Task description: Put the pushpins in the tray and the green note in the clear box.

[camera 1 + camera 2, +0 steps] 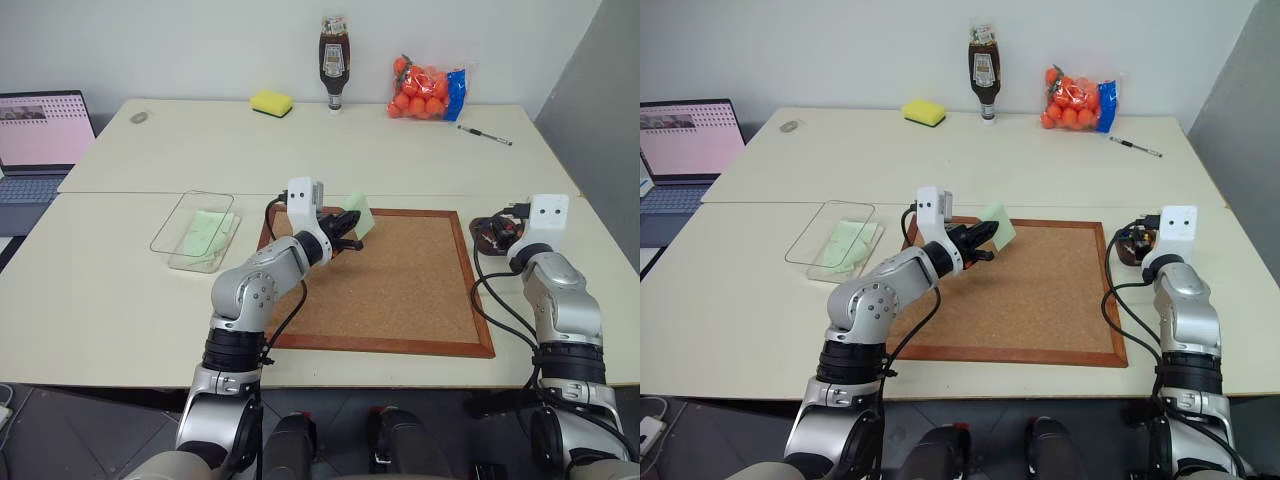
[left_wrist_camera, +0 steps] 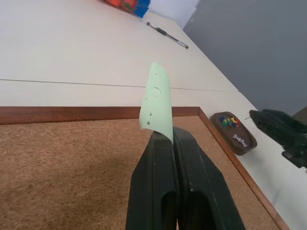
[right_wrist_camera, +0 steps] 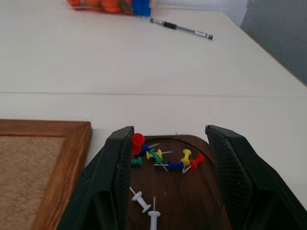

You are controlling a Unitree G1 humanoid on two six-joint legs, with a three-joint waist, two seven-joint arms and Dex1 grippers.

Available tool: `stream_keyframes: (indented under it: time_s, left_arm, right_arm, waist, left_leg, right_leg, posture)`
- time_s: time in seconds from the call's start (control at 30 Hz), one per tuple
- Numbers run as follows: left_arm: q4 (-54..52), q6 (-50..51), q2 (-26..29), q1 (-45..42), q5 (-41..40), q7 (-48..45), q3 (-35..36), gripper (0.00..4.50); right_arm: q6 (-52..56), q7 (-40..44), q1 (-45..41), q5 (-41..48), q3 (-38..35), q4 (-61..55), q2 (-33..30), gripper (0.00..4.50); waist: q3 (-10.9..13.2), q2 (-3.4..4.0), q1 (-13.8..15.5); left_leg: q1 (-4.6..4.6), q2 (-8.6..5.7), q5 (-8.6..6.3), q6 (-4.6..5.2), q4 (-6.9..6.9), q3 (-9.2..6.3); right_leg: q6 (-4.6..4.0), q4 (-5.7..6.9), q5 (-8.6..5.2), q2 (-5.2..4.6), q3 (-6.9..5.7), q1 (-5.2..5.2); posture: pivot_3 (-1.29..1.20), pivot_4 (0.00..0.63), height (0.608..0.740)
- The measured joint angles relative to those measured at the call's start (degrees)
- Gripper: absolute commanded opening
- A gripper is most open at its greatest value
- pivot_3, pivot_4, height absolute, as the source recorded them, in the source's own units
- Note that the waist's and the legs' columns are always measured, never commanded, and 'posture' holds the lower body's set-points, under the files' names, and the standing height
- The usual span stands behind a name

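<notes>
My left gripper (image 1: pixel 350 223) hovers over the cork board's far left corner, shut on the lower edge of the green note (image 2: pixel 157 96), which stands up curled from the fingertips. The clear box (image 1: pixel 212 194) sits left of the board with another pale green slip (image 1: pixel 207 232) lying inside it. At the right, my right gripper (image 3: pixel 170 139) is open, its fingers on either side of the brown tray (image 3: pixel 187 196). Several pushpins (image 3: pixel 165 160) lie in the tray: red, blue, yellow, green and white. One red pin (image 3: pixel 138 140) sits against a fingertip.
The wood-framed cork board (image 1: pixel 400 290) lies in the middle of the near table. Along the far edge stand a yellow sponge (image 1: pixel 271 102), a sauce bottle (image 1: pixel 334 62), a bag of oranges (image 1: pixel 425 90) and a pen (image 1: pixel 485 135). A laptop (image 1: pixel 40 140) is at far left.
</notes>
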Motion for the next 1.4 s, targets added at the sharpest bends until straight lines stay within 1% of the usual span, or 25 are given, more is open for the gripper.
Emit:
stream_keyframes:
  time_s: [0.17, 0.3, 0.37, 0.5, 0.6, 0.7, 0.8, 0.93, 1.0, 1.1, 1.23, 1.33, 1.4]
  left_arm:
    - [-0.01, -1.65, 0.33, -0.24, 2.72, 0.04, 0.09, 0.0]
    - [-0.03, -2.01, 0.3, -0.5, 3.41, -0.06, 0.12, 0.0]
    - [-0.03, -2.02, 0.29, -0.5, 3.77, -0.18, 0.1, 0.0]
    - [-0.02, -2.06, 0.25, -0.51, 4.52, -0.4, 0.07, 0.0]
    - [-0.03, -2.06, 0.08, -0.52, 4.74, -1.12, 0.02, 0.0]
    - [-0.28, -2.33, 0.26, -0.51, 5.8, -1.15, -0.02, 0.0]
    - [-2.13, -3.81, 0.89, -0.52, 7.98, -0.02, 0.27, 0.0]
    - [-5.32, -4.43, 2.69, -0.53, 10.8, 3.79, 2.6, 0.0]
    - [-7.32, -4.29, 3.77, -0.52, 12.25, 5.73, 3.8, 0.0]
    - [-10.8, -1.97, 6.24, 0.18, 14.18, 9.45, 6.54, 0.0]
    - [-12.45, 0.3, 10.13, 1.62, 16.35, 12.4, 11.02, 0.0]
    - [-11.18, 0.27, 14.34, 2.48, 18.54, 12.58, 13.0, 0.0]
    - [-9.74, 0.25, 15.64, 2.55, 19.45, 12.82, 15.09, 0.0]
  right_arm:
    - [1.93, 0.48, 4.52, 1.21, -0.03, -8.11, 0.02, 2.53]
    - [2.36, 0.32, 5.47, 1.09, 0.11, -10.69, -0.16, 2.53]
    - [2.25, -0.14, 5.77, -0.29, 0.68, -10.25, -0.88, 2.53]
    - [1.04, -0.31, 5.55, -2.13, 1.28, -5.76, -1.37, 2.53]
    - [0.93, -0.26, 4.04, -2.13, 1.48, -3.18, -1.37, 2.53]
    - [0.37, 0.81, 3.23, -1.2, 1.46, -3.41, -1.36, 2.53]
    - [-0.66, 6.95, 4.54, 2.29, 2.36, -7.23, -1.48, 2.53]
    - [-0.22, 19.78, 8.1, 9.4, 7.88, -18.84, -4.21, 2.53]
    - [1.12, 24.65, 8.14, 12.27, 10.44, -23.82, -6.14, 2.53]
    - [4.49, 30.93, 6.76, 15.53, 14.68, -28.33, -10.28, 2.53]
    - [7.5, 33.2, 1.29, 16.45, 18.56, -29.1, -10.61, 2.53]
    - [9.25, 32.99, -5.45, 15.15, 22.25, -25.82, -9.14, 2.53]
    - [10.27, 32.57, -8.62, 14.27, 23.94, -23.44, -7.6, 2.53]
  waist:
    - [0.0, 0.0, -0.07]
    - [0.0, 0.0, -0.04]
    - [0.0, 0.0, -0.04]
    - [0.0, 0.0, -0.05]
    - [0.0, 0.0, -0.07]
    - [0.0, 0.0, -0.06]
    - [0.0, 0.0, -0.07]
    - [0.01, -0.01, -0.29]
    - [0.02, -0.01, -0.18]
    - [0.03, -0.04, -0.13]
    - [0.1, -0.14, -0.27]
    - [0.11, -0.17, -0.3]
    - [0.11, -0.17, -0.14]
  left_leg:
    - [0.02, 0.0, 0.0, 0.0, 0.0, 0.01]
    - [0.03, 0.01, 0.0, 0.0, 0.0, -0.03]
    - [0.02, 0.0, 0.0, 0.0, 0.0, -0.01]
    - [0.01, 0.0, 0.0, 0.0, 0.0, 0.02]
    - [0.02, 0.0, 0.0, 0.0, 0.0, 0.02]
    - [0.02, 0.01, 0.0, 0.0, -0.01, -0.02]
    - [0.01, 0.03, 0.0, 0.0, -0.03, -0.02]
    - [0.02, 0.07, -0.01, 0.01, -0.04, -0.04]
    - [0.04, 0.06, -0.01, 0.01, 0.0, -0.11]
    - [0.06, 0.04, -0.01, 0.01, 0.02, -0.11]
    - [0.08, 0.11, 0.0, 0.0, 0.0, -0.14]
    - [0.09, 0.15, 0.0, -0.01, -0.02, -0.14]
    - [0.07, 0.15, 0.0, -0.02, -0.03, -0.16]
  right_leg:
    - [0.0, 0.01, 0.0, 0.0, 0.01, -0.01]
    - [0.0, 0.02, 0.0, 0.0, -0.05, 0.0]
    - [0.0, 0.01, 0.0, 0.0, -0.03, 0.0]
    - [0.0, 0.0, 0.0, 0.0, 0.0, 0.0]
    - [0.0, 0.01, 0.0, 0.01, 0.0, -0.01]
    - [0.0, 0.01, 0.0, 0.02, -0.03, -0.01]
    - [0.01, -0.01, 0.0, 0.03, -0.03, -0.01]
    - [0.02, -0.03, -0.01, 0.03, -0.03, -0.02]
    - [0.02, -0.02, -0.01, 0.03, -0.11, 0.03]
    - [0.04, -0.02, 0.01, 0.01, -0.11, 0.05]
    - [0.06, 0.0, 0.02, 0.0, -0.14, 0.03]
    - [0.05, 0.02, 0.03, 0.0, -0.14, 0.0]
    - [0.04, 0.01, 0.02, -0.02, -0.16, 0.0]
  posture:
    - [0.0, 0.15, 0.74]
    - [0.0, 0.15, 0.74]
    - [0.0, 0.15, 0.74]
    - [0.0, 0.15, 0.74]
    - [0.0, 0.15, 0.74]
    - [0.0, 0.15, 0.74]
    - [0.0, 0.15, 0.74]
    - [0.0, 0.15, 0.74]
    - [0.0, 0.15, 0.74]
    - [0.0, 0.15, 0.74]
    - [0.0, 0.15, 0.74]
    - [0.0, 0.15, 0.74]
    - [0.0, 0.15, 0.74]
